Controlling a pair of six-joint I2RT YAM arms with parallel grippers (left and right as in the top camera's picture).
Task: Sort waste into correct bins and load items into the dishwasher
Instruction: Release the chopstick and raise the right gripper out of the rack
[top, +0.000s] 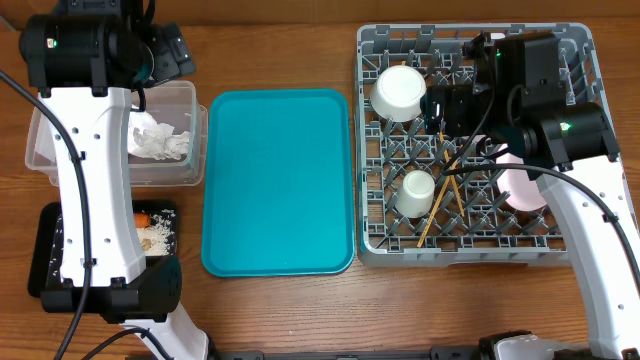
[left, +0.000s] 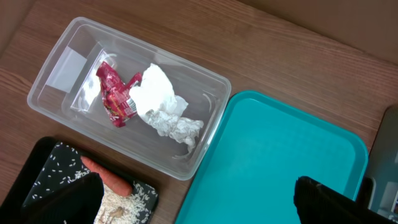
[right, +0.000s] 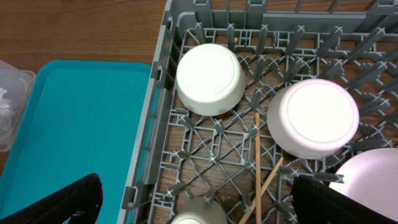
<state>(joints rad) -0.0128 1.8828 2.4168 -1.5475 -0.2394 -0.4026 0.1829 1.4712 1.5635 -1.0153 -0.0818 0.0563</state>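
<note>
Grey latticed dish rack (top: 470, 240) on the right holds every item: one whitish bowl (right: 209, 79) upturned by the wall nearest the teal tray (top: 278, 180), a second bowl (right: 313, 118) just beside it, the small white cup (top: 416, 192), the chopsticks (top: 445, 195) lying slantwise across the grid, and the pink plate (top: 520, 185) partly under the right arm. The waste is likewise placed; red wrapper (left: 115, 93) and crumpled paper (left: 161, 109) lie in the clear tub (left: 56, 68); carrot (left: 106, 175) and food scraps (left: 121, 199) lie on the black tray (left: 37, 174). Nothing shows on the teal tray. The right gripper (right: 199, 199) hangs over the rack, fingers spread wide with nothing between them; the left gripper (left: 198, 196) hangs near the tub, equally wide and empty. Sorting and loading look complete, so the step in hand is judged to be withdrawal. The right arm should rise straight up until its fingers are above pegs and bowls before any sideways travel, since the loose chopsticks beneath could be flicked; the left should lift clear of the tub wall first. The rack wall stands just beside the tray's right rim; the tub's corner meets the left rim, and contact cannot be confirmed; the tray's bare middle and the wooden table (top: 300, 320) in front offer the open room.
</note>
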